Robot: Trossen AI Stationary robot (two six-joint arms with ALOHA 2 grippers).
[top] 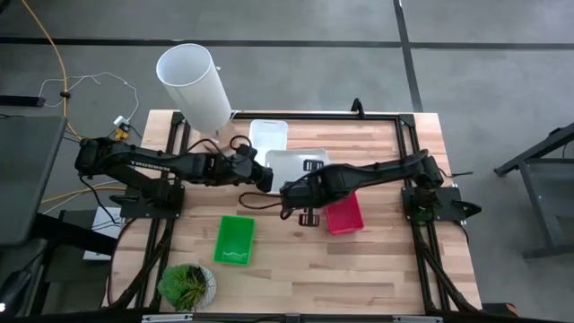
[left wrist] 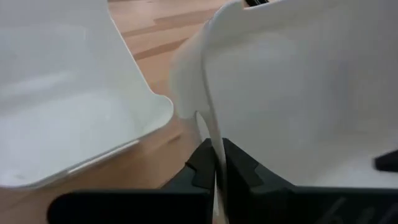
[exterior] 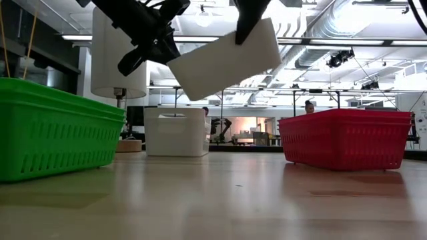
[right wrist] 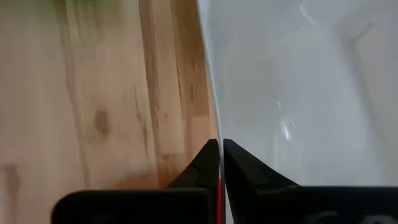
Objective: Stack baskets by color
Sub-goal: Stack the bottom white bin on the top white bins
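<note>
A white basket (top: 296, 163) hangs tilted above the table (top: 377, 260), clear of it in the low view (exterior: 227, 57). My left gripper (top: 266, 178) is shut on its left wall. My right gripper (top: 289, 190) is shut on its near wall. A second white basket (top: 267, 135) rests on its base at the far side, also seen in the low view (exterior: 177, 132) and the left wrist view (left wrist: 74, 118). A red basket (top: 343, 213) and a green basket (top: 235, 240) sit on their bases nearer the front. My left gripper pinches the lifted white basket's side wall at its rim (left wrist: 210, 127), one finger inside and one outside. It comes slanting down from the table's left. The basket is clear of the table and tilted. My right gripper pinches the thin wall of the same basket (right wrist: 214, 118), one finger on each face. It comes steeply from above. The basket hangs below it, clear of the wood.
A tall white cylinder lamp (top: 193, 81) stands at the far left corner, and a potted plant (top: 186, 285) at the near left. Bare wood lies between the green and red baskets and along the front edge.
</note>
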